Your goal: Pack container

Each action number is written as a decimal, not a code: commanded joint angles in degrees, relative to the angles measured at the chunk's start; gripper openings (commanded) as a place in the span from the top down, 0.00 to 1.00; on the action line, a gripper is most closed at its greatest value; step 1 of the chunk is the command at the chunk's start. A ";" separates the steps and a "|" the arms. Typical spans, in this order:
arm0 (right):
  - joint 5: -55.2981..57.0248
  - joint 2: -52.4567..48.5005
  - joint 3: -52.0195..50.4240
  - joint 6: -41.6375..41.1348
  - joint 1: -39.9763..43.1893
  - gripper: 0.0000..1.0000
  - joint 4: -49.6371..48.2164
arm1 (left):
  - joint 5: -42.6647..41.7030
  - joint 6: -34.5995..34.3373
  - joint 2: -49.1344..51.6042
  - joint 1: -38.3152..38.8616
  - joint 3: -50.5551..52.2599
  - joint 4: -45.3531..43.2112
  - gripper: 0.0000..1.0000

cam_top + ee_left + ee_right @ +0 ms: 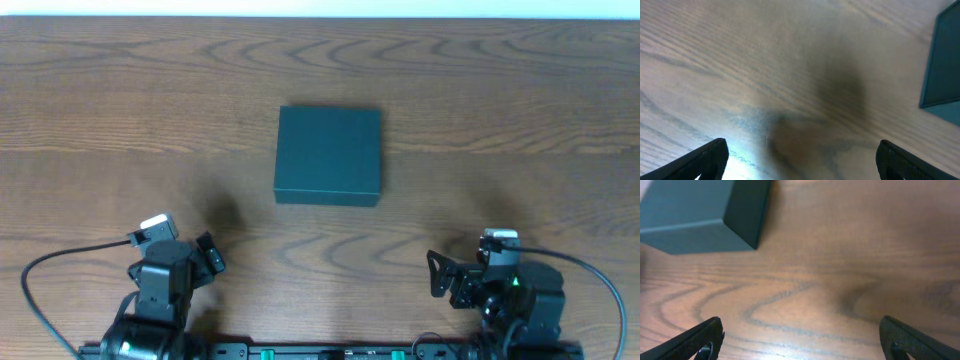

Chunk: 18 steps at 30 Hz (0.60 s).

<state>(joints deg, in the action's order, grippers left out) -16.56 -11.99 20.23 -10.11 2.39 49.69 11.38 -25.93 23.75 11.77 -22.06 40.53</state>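
Container (pixel 328 155) sits closed at mid-counter (pixel 100 90), centred between the 2 arms, probably so either can reach it. Left pincer (pixel 207 254) and right pincer (pixel 438 274) both released, empty, well apart from it.

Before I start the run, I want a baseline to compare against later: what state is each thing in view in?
container: lid shut, lying flat on the table, nothing touching it.
left gripper: open, empty, over bare wood, apart from the container.
right gripper: open, empty, over bare wood, apart from the container.
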 commanded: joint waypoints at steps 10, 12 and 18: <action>-0.37 11.37 -4.81 -0.74 0.52 0.01 0.11 | 0.63 -0.70 -21.86 -2.91 6.21 3.48 0.05; -0.37 11.37 -6.40 -0.74 0.52 0.01 0.11 | 0.63 -0.70 -23.32 -4.44 7.02 4.33 0.05; -0.37 11.37 -9.22 -0.74 0.55 0.01 -1.53 | 0.66 -0.70 -23.56 -5.79 11.21 4.52 0.05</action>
<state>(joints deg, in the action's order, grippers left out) -16.58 -0.99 11.70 -10.15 2.39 48.45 11.40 -25.93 0.62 6.37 -12.91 44.88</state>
